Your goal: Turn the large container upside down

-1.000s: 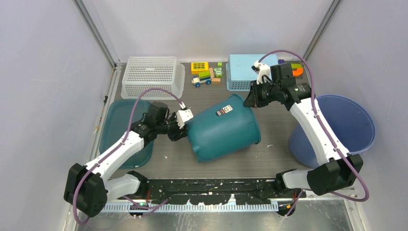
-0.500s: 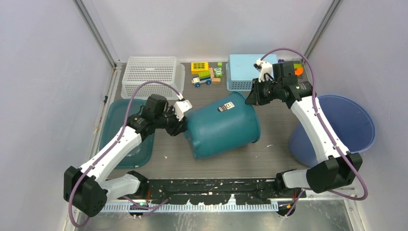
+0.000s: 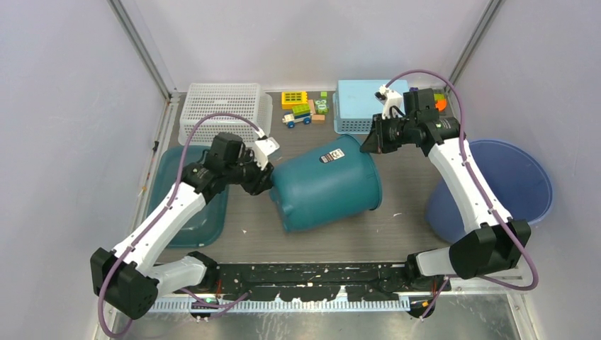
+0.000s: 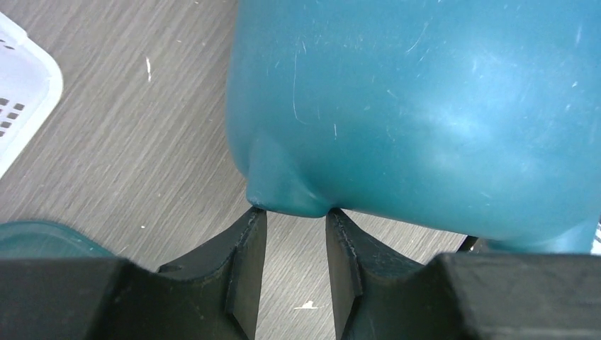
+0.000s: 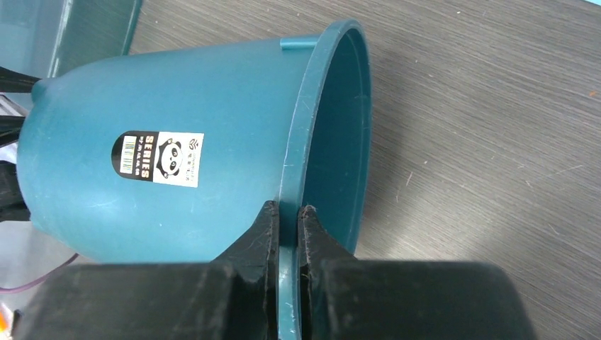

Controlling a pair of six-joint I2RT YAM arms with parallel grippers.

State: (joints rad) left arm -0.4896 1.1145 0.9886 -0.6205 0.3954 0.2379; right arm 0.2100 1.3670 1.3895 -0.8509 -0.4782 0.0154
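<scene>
Shift since a second ago: left gripper (image 3: pixel 264 180) has swung toward the back of the table, and the teal bucket (image 3: pixel 322 185) has slid slightly left with it.
Teal bucket: lies on its side in the middle of the table (image 3: pixel 404 227), base to the left, open mouth to the right, panda label (image 5: pixel 157 158) facing up.
Left arm: reaches diagonally from its base, elbow bent, wrist turned right toward the bucket's base.
Left jaws: partly open; both tips grip a small bump on the base edge, one on each side of it.
Right arm: stretches far back, then folds leftward at the wrist.
Right gripper (image 3: pixel 370 145): pinched tight on the bucket's rim, one finger inside and one outside.
Around: white mesh basket (image 3: pixel 225 110), toy blocks (image 3: pixel 301 108) and light blue basket (image 3: pixel 354 99) at the back; teal tub (image 3: pixel 173 184) on the left, blue bucket (image 3: pixel 521 180) on the right.
</scene>
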